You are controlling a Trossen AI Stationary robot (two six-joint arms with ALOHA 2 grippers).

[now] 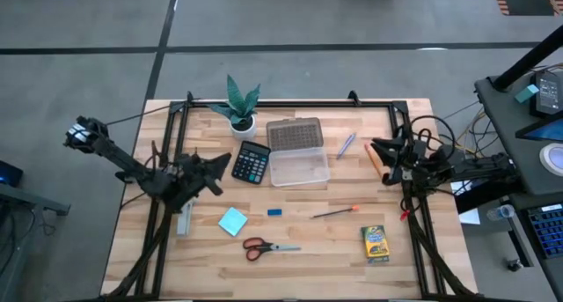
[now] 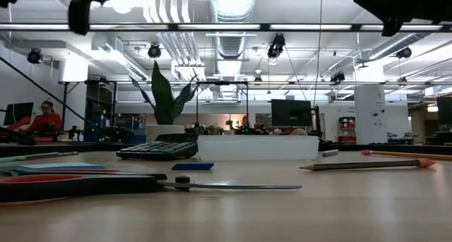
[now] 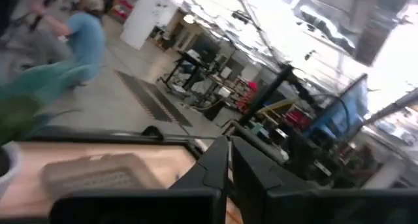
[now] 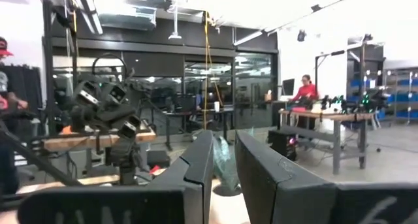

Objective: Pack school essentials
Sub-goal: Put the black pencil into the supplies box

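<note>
The stationery lies loose on the near half of the table. There are red-handled scissors (image 1: 268, 246), a light-blue note pad (image 1: 233, 221), a small blue eraser (image 1: 274, 212), a pencil with an orange end (image 1: 334, 212) and a yellow-green crayon box (image 1: 376, 243). A pen (image 1: 346, 144) lies right of the grey lid. My left gripper (image 1: 224, 165) hovers shut just left of a calculator (image 1: 252, 161). My right gripper (image 1: 373, 147) waits at the table's right side above an orange pencil (image 1: 376, 164), with a narrow gap between its fingers (image 4: 196, 165).
A clear plastic box (image 1: 299, 168) sits mid-table with its grey lid (image 1: 295, 135) just behind it. A potted green plant (image 1: 239, 104) stands at the far edge. Black frame rails (image 1: 290, 102) run along the far edge and both sides. People are in the room beyond.
</note>
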